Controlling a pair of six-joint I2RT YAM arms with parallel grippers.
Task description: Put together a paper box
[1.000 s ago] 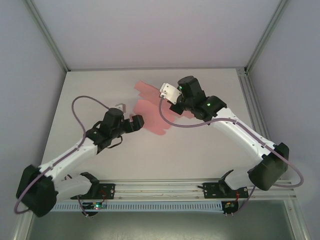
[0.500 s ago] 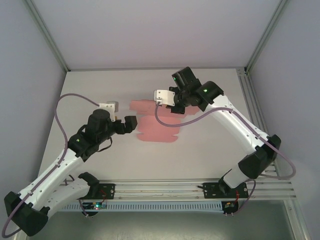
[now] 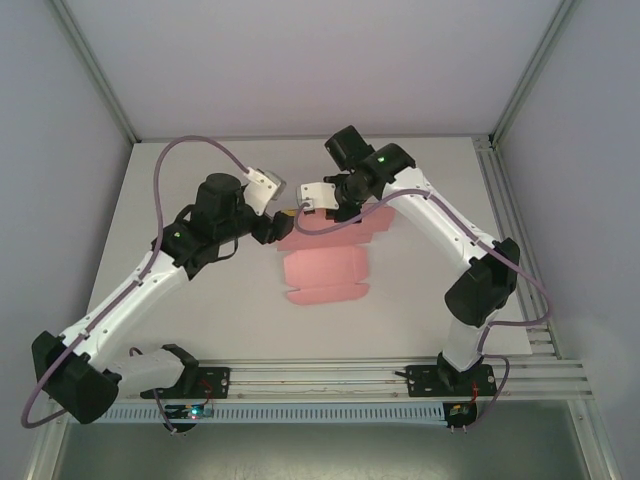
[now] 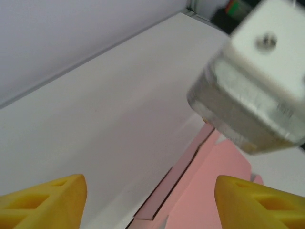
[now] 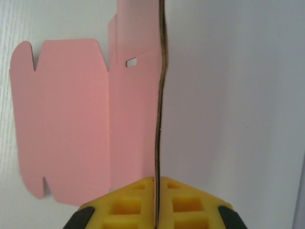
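Your right gripper (image 5: pixel 155 183) is pinched tight on the upturned far edge of the box (image 3: pixel 326 276), which lies mid-frame, long axis left to right. Your left gripper (image 4: pixel 151 193) hangs wide apart, holding nothing, at the box's upper-left corner, nearest that end.

My left arm (image 3: pixel 130 300) and right arm (image 3: pixel 445 215) are white tubes jointed with bulky black housings. A mauve cable (image 3: pixel 185 141) loops along each. Small green lights (image 3: pixel 383 160) glow on the right arm's black joints. A white-and-grey wrist block (image 4: pixel 252 81) carries one round screw head. My fingers (image 5: pixel 128 202) are bright yellow pads moulded with square hollows, set in black holders.
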